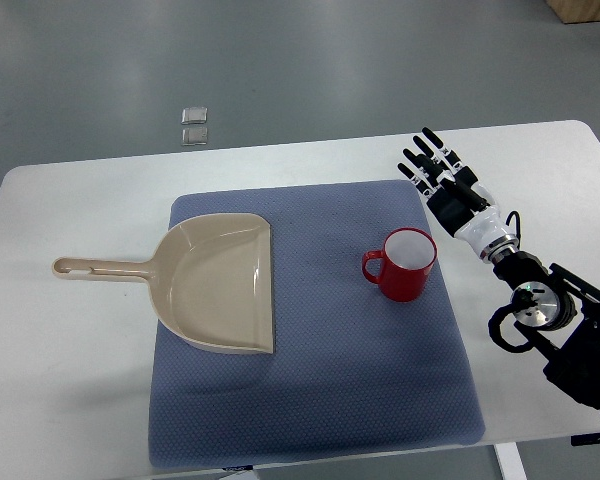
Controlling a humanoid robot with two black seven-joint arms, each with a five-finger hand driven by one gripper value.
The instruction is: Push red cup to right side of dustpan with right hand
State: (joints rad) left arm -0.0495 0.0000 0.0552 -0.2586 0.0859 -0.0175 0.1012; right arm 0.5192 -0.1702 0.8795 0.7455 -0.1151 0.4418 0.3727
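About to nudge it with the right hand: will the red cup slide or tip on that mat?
The red cup stands upright, squat and wide, so a low push should probably slide it. The textured blue mat may drag, so a high push could tip it. Its handle faces the dustpan; it may swivel.

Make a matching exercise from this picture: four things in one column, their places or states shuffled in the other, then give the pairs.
1. red cup
2. dustpan
3. right robot hand
4. blue mat

A. fingers spread, holding nothing, off the mat's far right corner
B. on the mat's left part, handle out over the table
C. upright on the mat's right part
D. flat under the cup and dustpan

Pairs: 1-C, 2-B, 3-A, 4-D
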